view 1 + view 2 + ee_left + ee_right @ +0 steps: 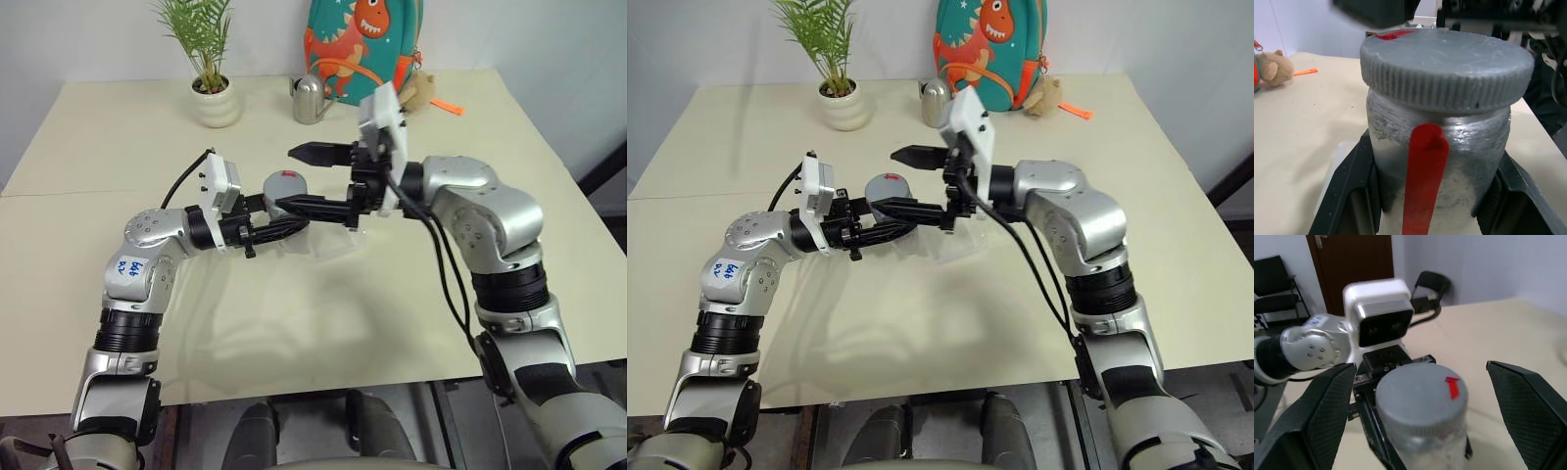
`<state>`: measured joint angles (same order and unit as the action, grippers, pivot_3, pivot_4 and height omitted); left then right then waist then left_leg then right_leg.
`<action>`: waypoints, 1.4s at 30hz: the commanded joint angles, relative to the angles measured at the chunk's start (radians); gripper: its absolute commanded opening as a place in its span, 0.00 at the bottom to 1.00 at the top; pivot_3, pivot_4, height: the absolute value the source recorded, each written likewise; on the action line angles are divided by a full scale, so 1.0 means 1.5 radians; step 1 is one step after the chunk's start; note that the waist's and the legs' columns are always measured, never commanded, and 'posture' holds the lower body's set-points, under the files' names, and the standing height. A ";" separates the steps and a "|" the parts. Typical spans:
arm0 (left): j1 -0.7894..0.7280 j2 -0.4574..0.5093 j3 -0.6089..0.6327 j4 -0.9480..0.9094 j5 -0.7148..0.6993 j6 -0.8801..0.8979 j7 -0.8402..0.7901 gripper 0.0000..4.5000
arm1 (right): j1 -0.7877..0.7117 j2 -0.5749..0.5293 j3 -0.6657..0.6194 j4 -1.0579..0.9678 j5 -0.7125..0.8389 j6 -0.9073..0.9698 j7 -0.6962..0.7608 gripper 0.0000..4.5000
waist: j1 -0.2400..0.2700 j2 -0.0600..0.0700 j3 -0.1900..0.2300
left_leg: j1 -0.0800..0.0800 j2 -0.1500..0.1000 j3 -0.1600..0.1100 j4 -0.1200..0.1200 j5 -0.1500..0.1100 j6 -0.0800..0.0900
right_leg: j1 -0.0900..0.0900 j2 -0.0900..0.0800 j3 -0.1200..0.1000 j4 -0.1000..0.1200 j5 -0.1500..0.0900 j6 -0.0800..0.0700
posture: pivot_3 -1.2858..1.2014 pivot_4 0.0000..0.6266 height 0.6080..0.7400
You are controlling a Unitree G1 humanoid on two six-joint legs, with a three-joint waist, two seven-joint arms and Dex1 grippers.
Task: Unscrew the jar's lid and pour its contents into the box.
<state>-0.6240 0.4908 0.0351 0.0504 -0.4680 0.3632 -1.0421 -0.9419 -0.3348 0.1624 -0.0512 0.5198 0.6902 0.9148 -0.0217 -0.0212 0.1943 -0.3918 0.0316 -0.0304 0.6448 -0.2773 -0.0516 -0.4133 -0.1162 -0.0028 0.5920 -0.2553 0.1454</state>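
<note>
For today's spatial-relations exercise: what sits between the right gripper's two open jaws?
The grey lid of the jar, untouched by either jaw, seen in the right wrist view.

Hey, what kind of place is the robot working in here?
Probably an office or lab room: a plain cream table, a brown door and black chairs.

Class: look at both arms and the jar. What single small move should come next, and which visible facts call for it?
Probably close the right tool on the lid. The left tool is shut on the jar, the grey lid is on, and the right tool's open fingers stand on either side of it, not touching.
</note>
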 commanded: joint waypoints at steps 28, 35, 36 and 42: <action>-0.011 0.010 0.005 -0.015 -0.009 -0.011 -0.012 0.43 | 0.025 -0.091 -0.068 0.000 0.038 -0.021 0.085 1.00 | -0.002 0.000 0.000 | 0.000 0.000 0.000 0.000 0.000 0.000 | 0.000 0.000 0.000 0.000 0.000 0.000 | 0.52 0.24 1.00; -0.010 0.015 0.008 -0.012 -0.006 -0.013 -0.013 0.43 | 0.014 -0.091 -0.084 -0.003 0.071 -0.021 0.118 1.00 | -0.003 0.000 0.000 | 0.000 0.000 0.000 0.000 0.000 0.000 | 0.000 0.000 0.000 0.000 0.000 0.000 | 0.52 0.24 1.00; -0.009 0.015 0.008 -0.013 -0.006 -0.013 -0.012 0.43 | 0.008 -0.087 -0.084 0.001 0.070 -0.022 0.112 1.00 | -0.003 0.000 0.000 | 0.000 0.000 0.000 0.000 0.000 0.000 | 0.000 0.000 0.000 0.000 0.000 0.000 | 0.52 0.24 1.00; -0.004 0.012 0.006 -0.017 -0.007 -0.012 -0.008 0.43 | -0.021 -0.057 -0.030 0.012 0.025 -0.010 0.074 1.00 | -0.003 0.000 0.000 | 0.000 0.000 0.000 0.000 0.000 0.000 | 0.000 0.000 0.000 0.000 0.000 0.000 | 0.52 0.24 1.00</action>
<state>-0.6278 0.5053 0.0284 0.0532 -0.4673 0.3608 -1.0569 -0.9623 -0.4307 0.0996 -0.0224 0.5673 0.6765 1.0348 -0.0258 -0.0211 0.1943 -0.3915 0.0316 -0.0303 0.6446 -0.2773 -0.0515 -0.4134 -0.1161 -0.0028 0.5920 -0.2553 0.1454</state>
